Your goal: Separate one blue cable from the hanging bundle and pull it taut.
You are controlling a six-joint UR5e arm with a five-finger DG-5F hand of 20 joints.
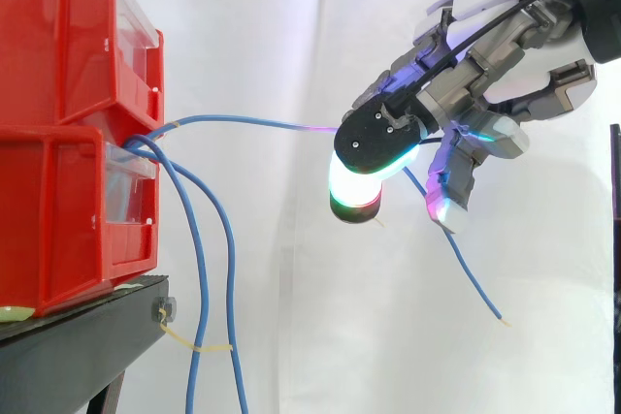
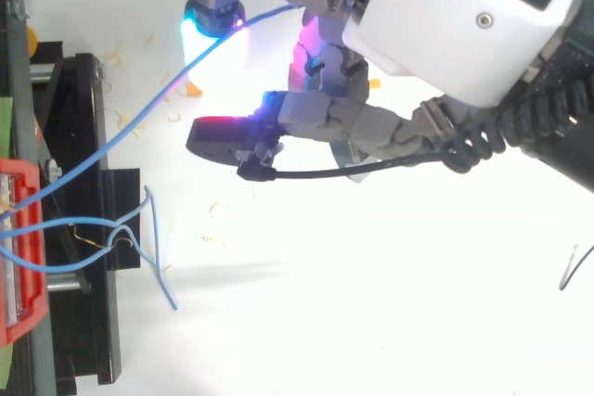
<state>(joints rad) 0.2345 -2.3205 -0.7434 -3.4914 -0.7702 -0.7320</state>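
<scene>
From stacked red plastic bins [image 1: 58,123], a bundle of thin blue cables [image 1: 201,259] hangs limp and light. The glowing-padded robot hand [image 1: 485,75] appears to pinch one separate blue cable [image 1: 243,121], stretched nearly level from the bins; smooth and springy, it may slip, so hold well short of its loose tail

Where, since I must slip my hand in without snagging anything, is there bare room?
Free: above the stretched blue cable, between the stacked red plastic bins and the hand; also below it, between the two hanging blue cables and its loose tail. Crowded: the bins' front.
</scene>
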